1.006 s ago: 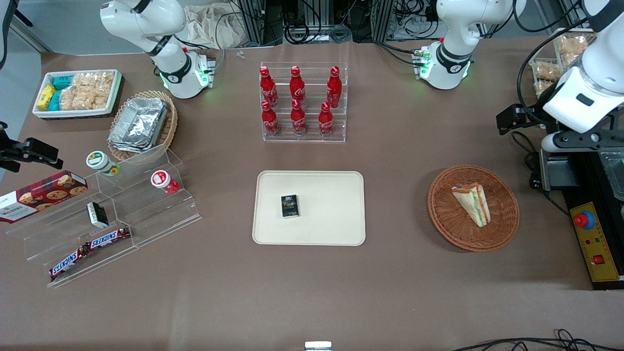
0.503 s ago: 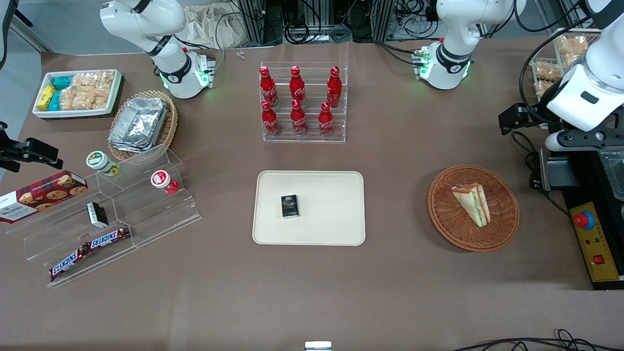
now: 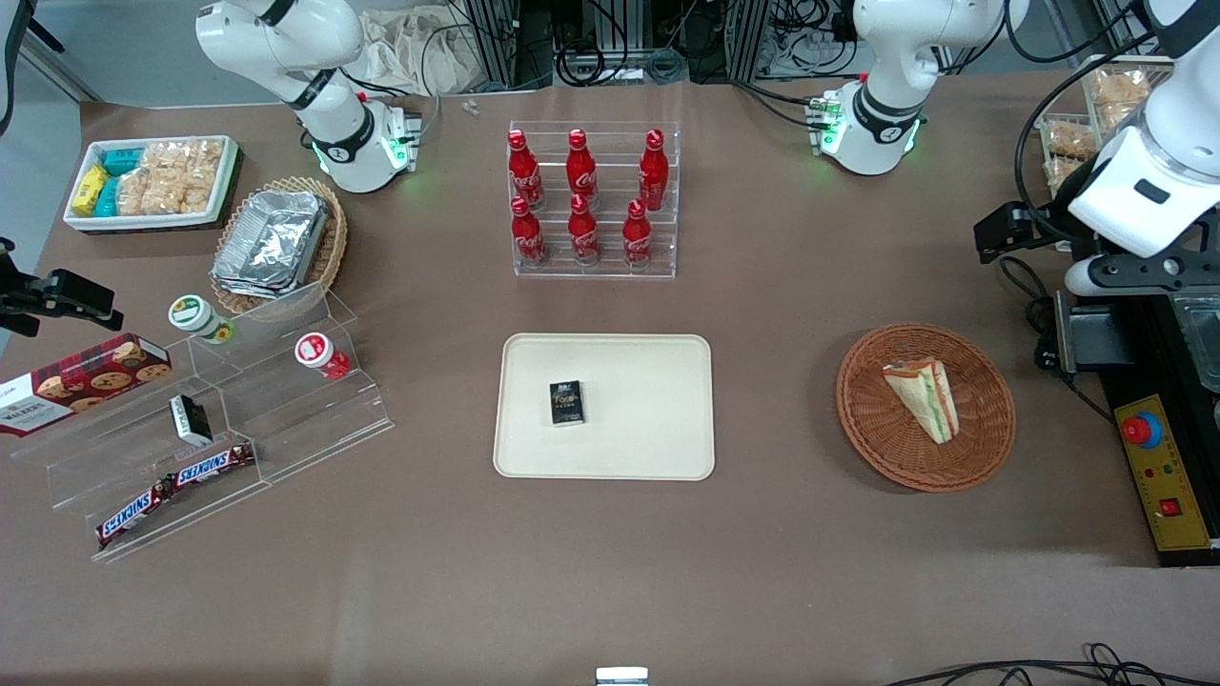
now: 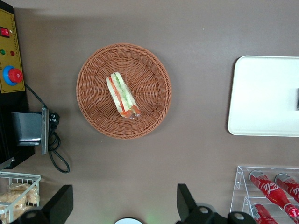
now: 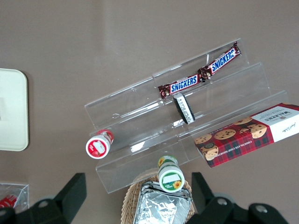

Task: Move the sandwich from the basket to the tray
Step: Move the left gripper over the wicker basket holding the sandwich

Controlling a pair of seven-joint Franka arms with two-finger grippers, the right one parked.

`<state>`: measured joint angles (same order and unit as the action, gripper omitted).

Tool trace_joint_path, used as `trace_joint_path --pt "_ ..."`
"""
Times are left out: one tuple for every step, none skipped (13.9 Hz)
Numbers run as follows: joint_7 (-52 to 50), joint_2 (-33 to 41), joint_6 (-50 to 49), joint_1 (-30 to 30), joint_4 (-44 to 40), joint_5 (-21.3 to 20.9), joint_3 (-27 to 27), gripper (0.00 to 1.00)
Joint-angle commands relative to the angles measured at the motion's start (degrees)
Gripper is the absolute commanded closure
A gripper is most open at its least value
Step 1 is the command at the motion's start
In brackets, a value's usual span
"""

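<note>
Approach step: gripper point(image 4: 125, 205), jaws apart, hovers high above the triangular wrapped sandwich point(image 4: 122, 94) in the reddish-brown round wicker basket point(image 4: 154, 114) — descent onto it needed next.

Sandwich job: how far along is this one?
Nothing looks done yet. The sandwich lies in the basket, and the tray holds only a small black box. In hand: the gripper hangs high above the table with its jaws open and empty, roughly over the basket. Left: descend, grasp the sandwich, carry it to the tray, release.
</note>
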<state>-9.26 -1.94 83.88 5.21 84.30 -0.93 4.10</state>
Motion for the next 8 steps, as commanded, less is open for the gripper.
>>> trace_joint_path --pt "-0.32 0.10 -0.56 0.33 -0.10 -0.03 -0.15 0.00" --pt "-0.32 0.10 -0.56 0.33 -0.10 -0.03 -0.15 0.00" --pt "-0.32 0.36 -0.56 0.33 0.16 -0.03 -0.15 0.00" --pt "-0.23 0.53 -0.56 0.33 0.60 -0.03 -0.15 0.00" --pt "-0.14 0.54 -0.56 0.33 0.69 -0.03 -0.15 0.00" --pt "-0.14 0.62 -0.56 0.33 0.69 -0.03 -0.15 0.00" --pt "-0.14 0.71 -0.56 0.33 0.87 -0.03 -0.15 0.00" --pt "-0.14 0.80 -0.56 0.33 1.04 0.05 -0.15 0.00"
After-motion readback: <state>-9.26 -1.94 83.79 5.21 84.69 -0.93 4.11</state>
